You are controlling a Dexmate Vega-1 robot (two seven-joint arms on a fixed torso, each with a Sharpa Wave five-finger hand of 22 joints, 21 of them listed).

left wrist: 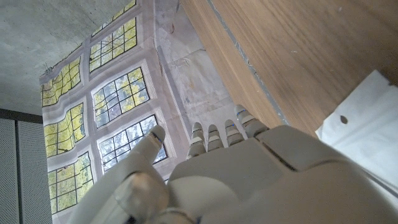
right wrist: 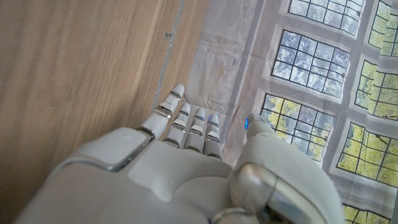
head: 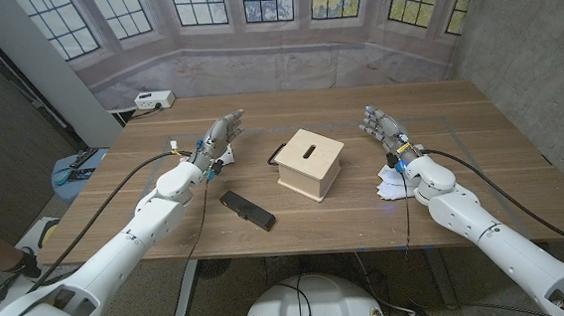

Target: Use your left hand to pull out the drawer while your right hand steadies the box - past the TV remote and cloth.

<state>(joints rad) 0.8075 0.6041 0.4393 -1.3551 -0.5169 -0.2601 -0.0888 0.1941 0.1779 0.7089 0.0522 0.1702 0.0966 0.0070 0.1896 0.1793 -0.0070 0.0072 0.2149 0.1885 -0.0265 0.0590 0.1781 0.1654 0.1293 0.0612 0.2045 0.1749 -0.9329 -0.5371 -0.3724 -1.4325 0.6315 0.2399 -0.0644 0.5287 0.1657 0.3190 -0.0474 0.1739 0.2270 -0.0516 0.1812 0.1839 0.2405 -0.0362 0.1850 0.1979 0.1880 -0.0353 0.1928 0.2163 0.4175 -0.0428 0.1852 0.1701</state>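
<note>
Black slim TV remote (head: 247,209) lies nearest; we reach the empty, spread left hand (head: 217,141) to the pale wooden box's (head: 311,164) dark drawer handle (head: 276,154), brace with the spread, empty right hand (head: 384,130).

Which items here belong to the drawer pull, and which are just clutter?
Job: wooden box, its drawer handle, left hand, right hand.
Lying about: TV remote, white cloth, white power strip at the far left corner.
</note>
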